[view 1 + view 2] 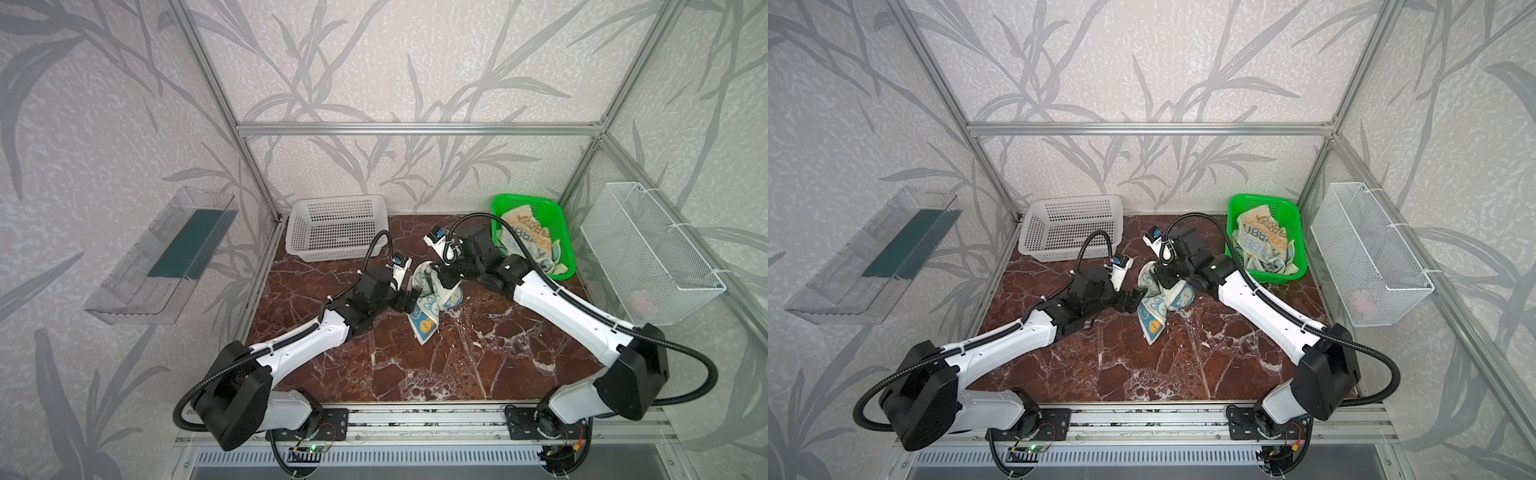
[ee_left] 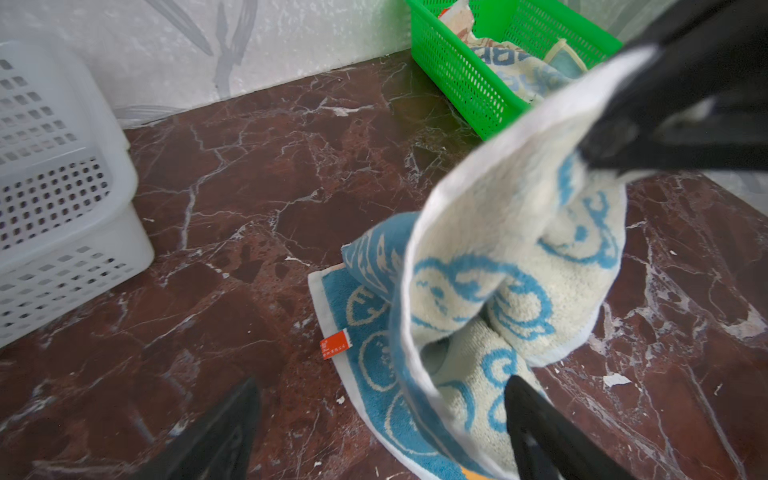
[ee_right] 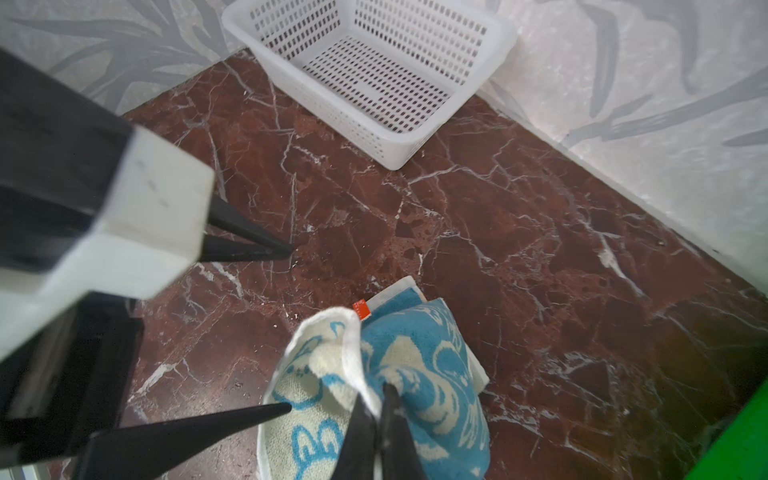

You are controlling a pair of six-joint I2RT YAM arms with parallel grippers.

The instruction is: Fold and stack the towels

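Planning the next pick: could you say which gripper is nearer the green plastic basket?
Right. The right gripper grips the blue rabbit-face towel near the green basket; the open left gripper is beyond that towel.

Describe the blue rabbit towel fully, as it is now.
The rabbit towel is terry cloth, blue with cream rabbit faces, colours reversed on its back, white-hemmed, with a red-orange tag. The shut right gripper holds one hem up; the lower end lies crumpled on the table. The open left gripper hovers beside it.

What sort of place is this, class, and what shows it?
Probably a robot test cell, not a home: an aluminium frame with wallpapered panels encloses a marble-look tabletop, and two robot arms are bolted to a front rail.
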